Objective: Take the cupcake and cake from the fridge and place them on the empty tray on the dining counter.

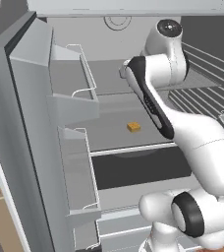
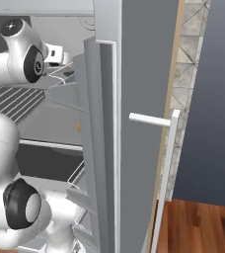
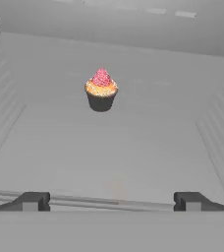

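one cupcake point(image 3: 101, 90) on fridge point(image 1: 45, 147) shelf, one cake point(image 1: 133, 127), gripper point(image 3: 111, 201) wide apart

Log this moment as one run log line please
stage: reaching into open fridge | gripper: open, empty, facing cupcake | cupcake: upright on shelf, untouched | cake: on lower shelf
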{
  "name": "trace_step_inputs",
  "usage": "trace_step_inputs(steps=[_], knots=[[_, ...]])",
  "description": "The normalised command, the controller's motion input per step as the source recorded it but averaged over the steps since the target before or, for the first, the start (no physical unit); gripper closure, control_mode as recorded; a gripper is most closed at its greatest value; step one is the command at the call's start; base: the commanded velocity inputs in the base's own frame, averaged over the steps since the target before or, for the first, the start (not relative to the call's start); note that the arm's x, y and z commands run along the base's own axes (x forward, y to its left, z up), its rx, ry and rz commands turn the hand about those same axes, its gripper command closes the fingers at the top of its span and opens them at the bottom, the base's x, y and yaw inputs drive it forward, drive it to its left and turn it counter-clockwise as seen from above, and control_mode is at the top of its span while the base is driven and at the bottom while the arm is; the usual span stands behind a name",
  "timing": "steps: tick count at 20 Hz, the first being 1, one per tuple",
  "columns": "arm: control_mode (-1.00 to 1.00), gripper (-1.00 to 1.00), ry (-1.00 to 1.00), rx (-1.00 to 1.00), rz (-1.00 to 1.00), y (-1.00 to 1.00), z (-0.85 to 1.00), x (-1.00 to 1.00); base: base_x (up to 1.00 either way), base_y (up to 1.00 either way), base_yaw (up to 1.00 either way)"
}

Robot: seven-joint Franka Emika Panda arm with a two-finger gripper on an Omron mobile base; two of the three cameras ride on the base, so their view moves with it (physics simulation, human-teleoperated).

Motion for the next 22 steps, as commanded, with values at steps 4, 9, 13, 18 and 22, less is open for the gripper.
trace_step_inputs(steps=[4,9,13,18,22], knots=[[-1.00,-1.00,0.06,0.04,0.00,0.00,-0.03,0.66,0.00,0.00,0.00],[-1.00,-1.00,0.00,0.04,0.00,0.00,-0.14,0.62,0.00,0.00,0.00],[-1.00,-1.00,0.00,0.01,0.00,0.00,-0.22,0.58,0.00,0.00,0.00],[-1.00,-1.00,0.00,0.03,0.00,0.00,-0.01,0.64,0.00,0.00,0.00],[-1.00,-1.00,0.00,0.04,0.00,0.00,0.00,0.67,0.00,0.00,0.00]])
